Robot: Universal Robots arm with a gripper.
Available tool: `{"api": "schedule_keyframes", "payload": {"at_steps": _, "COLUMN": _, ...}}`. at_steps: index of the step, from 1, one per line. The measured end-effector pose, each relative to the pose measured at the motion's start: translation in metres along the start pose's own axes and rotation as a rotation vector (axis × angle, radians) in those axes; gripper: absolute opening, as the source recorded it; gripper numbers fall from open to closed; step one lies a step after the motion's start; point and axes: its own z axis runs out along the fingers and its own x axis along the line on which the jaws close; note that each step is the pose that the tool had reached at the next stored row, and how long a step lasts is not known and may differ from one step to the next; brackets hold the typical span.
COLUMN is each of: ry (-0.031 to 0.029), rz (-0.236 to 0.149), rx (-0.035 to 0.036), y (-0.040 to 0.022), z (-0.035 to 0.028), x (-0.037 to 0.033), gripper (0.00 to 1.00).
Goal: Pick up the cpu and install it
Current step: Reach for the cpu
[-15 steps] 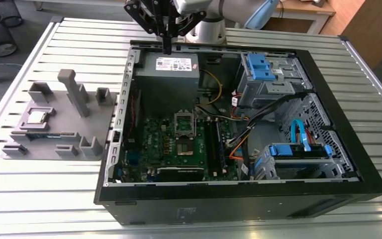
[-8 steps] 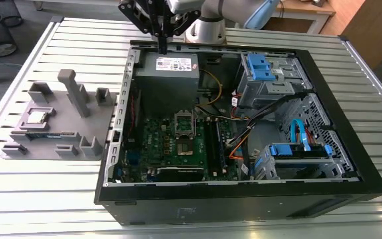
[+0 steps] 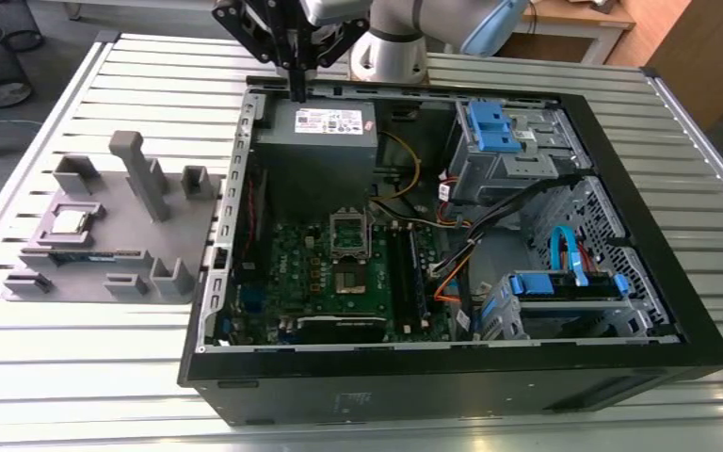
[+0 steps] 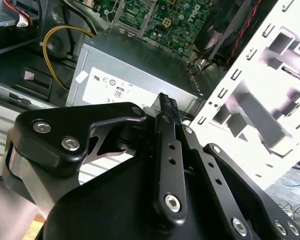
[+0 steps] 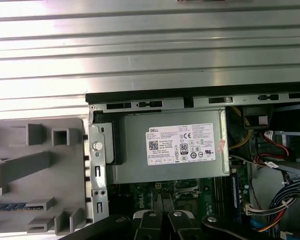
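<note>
Hand [image 3: 297,92] closed on nothing, hovering over the power supply [image 3: 324,141]. Well apart, the cpu [image 3: 71,221] lies flat in the grey tray [image 3: 148,254] on the surface [image 3: 86,377]. It is likely light, stiff and fragile, and best gripped by opposite edges.

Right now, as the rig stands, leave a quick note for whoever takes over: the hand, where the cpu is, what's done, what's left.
Hand: shut, holding nothing, above the power supply at the open computer case's edge.
Cpu: lying in the grey holder, on the exterior view's left of the case, apart from the hand.
Done: nothing; cpu not picked up.
Left: pick it up and install it on the motherboard.
</note>
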Motion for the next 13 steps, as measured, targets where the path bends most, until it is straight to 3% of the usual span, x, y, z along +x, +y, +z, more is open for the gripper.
{"api": "schedule_keyframes", "payload": {"at_steps": 13, "ry": -0.0004, "rz": 0.000, "rx": 0.0000, "y": -0.0013, "z": -0.0005, "x": 0.0174, "gripper": 0.11}}
